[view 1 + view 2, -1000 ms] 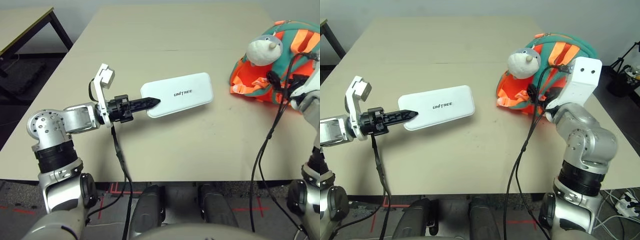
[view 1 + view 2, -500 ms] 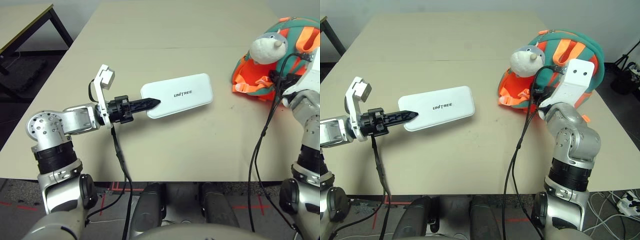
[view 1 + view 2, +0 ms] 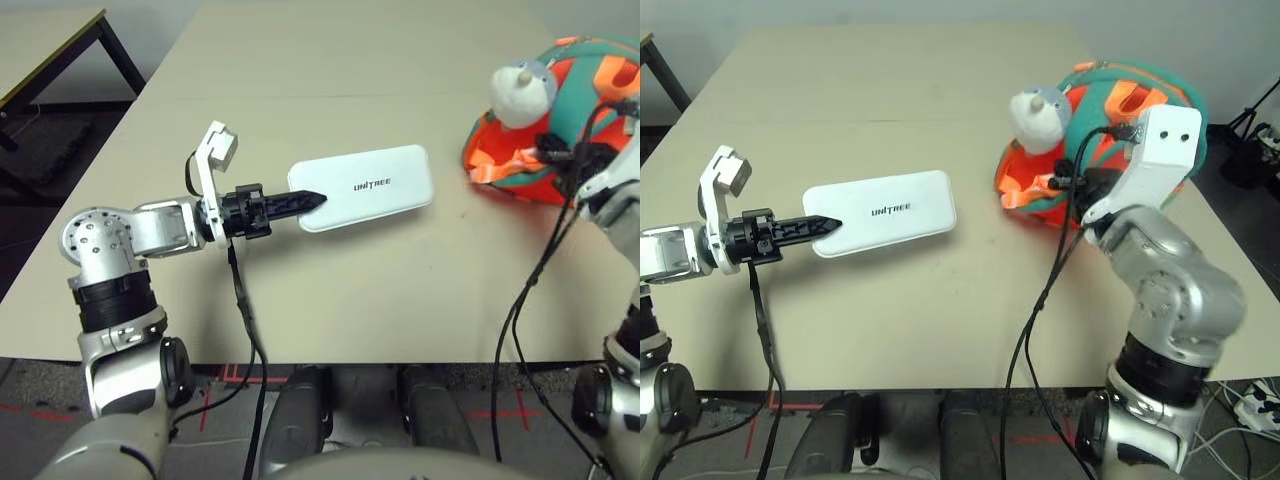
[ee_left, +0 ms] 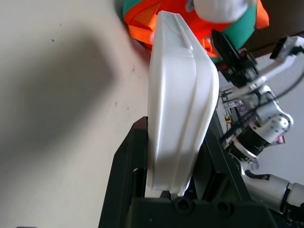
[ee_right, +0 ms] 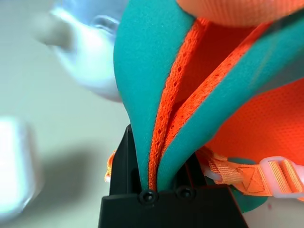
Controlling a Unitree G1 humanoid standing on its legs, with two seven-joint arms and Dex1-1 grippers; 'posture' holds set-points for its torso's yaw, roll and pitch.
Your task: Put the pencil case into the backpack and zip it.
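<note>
The case, clamped in the left fingers, has edged toward 3 o'clock, nearing the backpack that the right fingers pinch by its teal trim.

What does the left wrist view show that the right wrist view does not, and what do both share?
Only the left wrist view shows the left gripper clamped on the end of the white pencil case, seen edge-on, with the right arm beyond. Only the right wrist view shows the right gripper pinching a teal-edged fold of the backpack, plus an orange strap with a white buckle. Both show the orange and teal backpack, the pale plush toy and the beige table.
</note>
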